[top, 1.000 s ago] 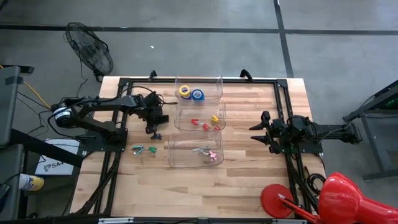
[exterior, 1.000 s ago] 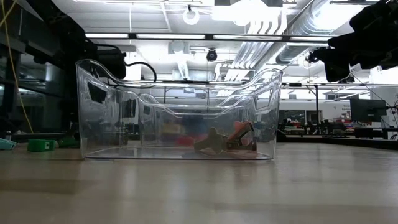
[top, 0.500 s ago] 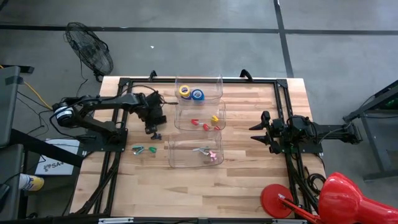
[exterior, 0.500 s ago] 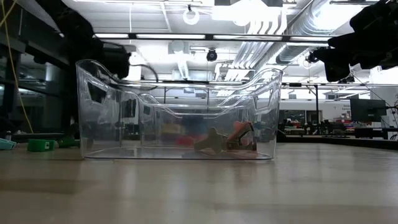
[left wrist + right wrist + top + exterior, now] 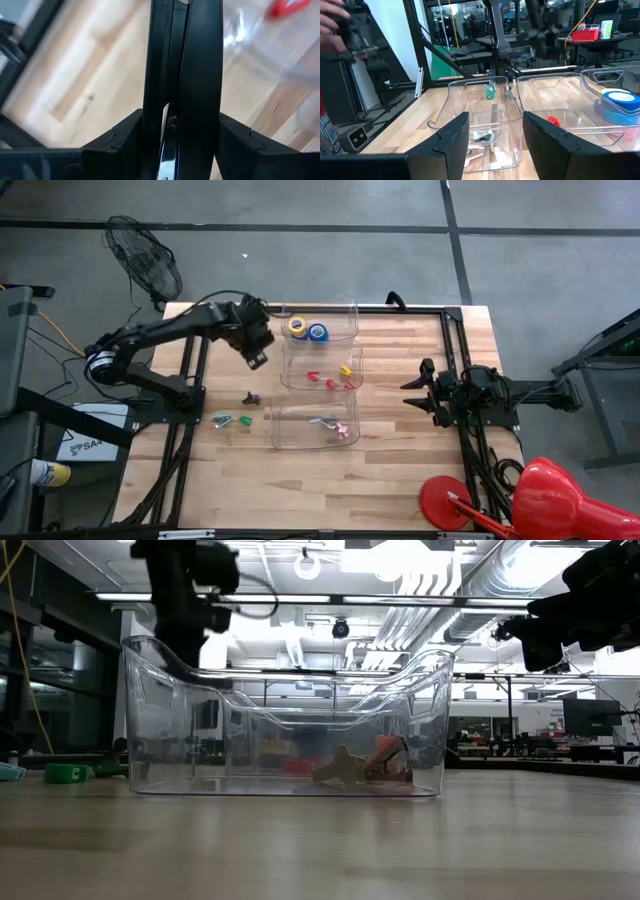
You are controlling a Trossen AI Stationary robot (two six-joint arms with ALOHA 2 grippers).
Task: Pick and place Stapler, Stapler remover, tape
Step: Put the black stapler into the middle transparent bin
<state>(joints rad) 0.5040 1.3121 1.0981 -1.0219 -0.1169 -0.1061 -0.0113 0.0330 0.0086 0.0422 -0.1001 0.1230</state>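
Three clear bins stand in a row at mid-table. The far bin [image 5: 320, 322] holds a yellow tape roll [image 5: 297, 326] and a blue one [image 5: 318, 332]. The middle bin [image 5: 322, 367] holds red and yellow staple removers [image 5: 330, 379]. Separate grey and pink pieces lie in the near bin [image 5: 315, 423]. Green pieces [image 5: 232, 420] and a small dark piece [image 5: 250, 396] lie on the table left of the bins. My left gripper [image 5: 257, 359] is raised left of the far and middle bins, fingers part open. My right gripper [image 5: 410, 393] waits open at the right.
A black frame [image 5: 190, 360] runs around the table's working area. A fan [image 5: 145, 265] stands off the far-left corner and a red object [image 5: 540, 500] off the near-right corner. Bare wood [image 5: 300, 480] lies near the table's near edge. A person's hand [image 5: 332, 20] shows beyond the table.
My left gripper has risen from just above the small dark piece and swung toward the table's far edge, ending high beside the far bin. The dark piece has stayed where it lay. The right arm has kept still.
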